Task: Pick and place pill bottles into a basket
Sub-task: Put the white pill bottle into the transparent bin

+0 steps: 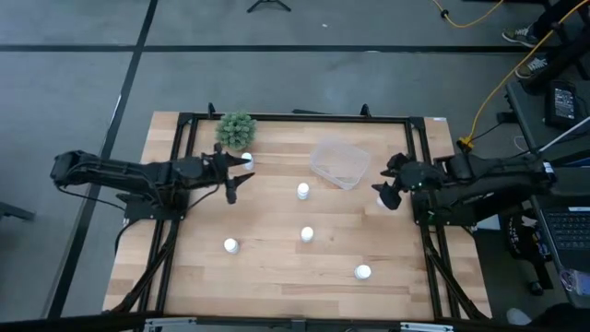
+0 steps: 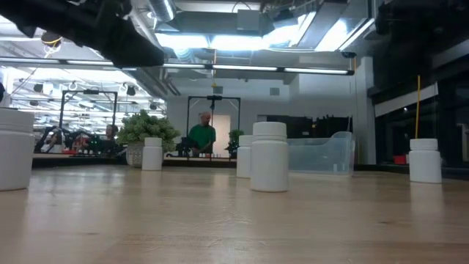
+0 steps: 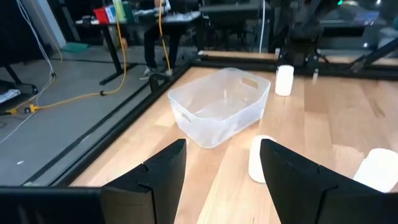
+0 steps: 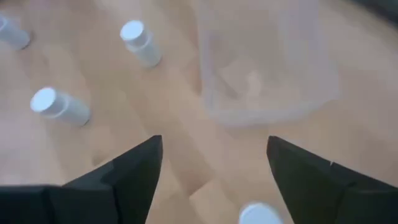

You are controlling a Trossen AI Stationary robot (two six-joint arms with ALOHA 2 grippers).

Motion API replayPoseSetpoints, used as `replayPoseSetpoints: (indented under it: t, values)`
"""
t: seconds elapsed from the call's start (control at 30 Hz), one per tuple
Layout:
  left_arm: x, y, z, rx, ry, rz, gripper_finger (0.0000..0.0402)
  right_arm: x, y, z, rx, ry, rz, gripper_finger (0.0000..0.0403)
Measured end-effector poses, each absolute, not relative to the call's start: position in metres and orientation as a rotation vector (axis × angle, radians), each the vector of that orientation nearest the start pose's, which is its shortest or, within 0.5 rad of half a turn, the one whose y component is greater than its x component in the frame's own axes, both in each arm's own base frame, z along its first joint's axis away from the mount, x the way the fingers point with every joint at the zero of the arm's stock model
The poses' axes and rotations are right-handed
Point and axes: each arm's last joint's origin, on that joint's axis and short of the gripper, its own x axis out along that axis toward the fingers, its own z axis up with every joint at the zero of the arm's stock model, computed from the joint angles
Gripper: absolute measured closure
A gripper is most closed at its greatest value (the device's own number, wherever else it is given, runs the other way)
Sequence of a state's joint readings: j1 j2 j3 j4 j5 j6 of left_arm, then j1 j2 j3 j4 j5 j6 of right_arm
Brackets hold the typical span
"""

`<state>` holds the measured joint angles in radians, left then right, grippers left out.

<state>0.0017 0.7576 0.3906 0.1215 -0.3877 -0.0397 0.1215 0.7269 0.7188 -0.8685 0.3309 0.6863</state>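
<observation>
6 pill bottles stood upright on the tabletop (image 1: 277, 258), none in the basket (image 1: 339, 162). 4 sat in the open middle and near part: 1 (image 1: 302, 191) just beside the basket's near-left side, 1 (image 1: 307, 234) nearer the centre, 1 (image 1: 230, 245) toward the left, and 1 (image 1: 362, 272) toward the near right. A 5th (image 1: 247, 159) stood next to the green plant (image 1: 236, 130), close by the left end effector (image 1: 232, 177), whose fingers were spread apart and held nothing. The 6th (image 1: 383, 201) was mostly hidden under the right end effector (image 1: 386, 187), which hovered just right of the basket, released and wide, with the bottle's cap (image 4: 258, 214) showing between its fingers. The basket lay empty at the far centre-right of the tabletop.
</observation>
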Motion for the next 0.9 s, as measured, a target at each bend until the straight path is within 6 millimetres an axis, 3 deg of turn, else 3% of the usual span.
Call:
replayPoseSetpoints:
  t: [0.23, 0.5, 0.9]
  values:
    - [0.182, 0.01, 0.227, -0.02, 0.279, 0.362, 0.0201, 0.123, 0.022, 0.257, 0.512, 0.83, -0.453, 0.0111]
    - [0.186, 0.011, 0.227, -0.004, 0.263, 0.389, 0.0201, 0.111, 0.034, 0.246, 0.569, 0.991, -0.557, 0.0111]
    - [0.186, 0.011, 0.227, 0.033, 0.273, 0.385, 0.0201, 0.107, 0.04, 0.233, 0.552, 1.03, -0.617, 0.0111]
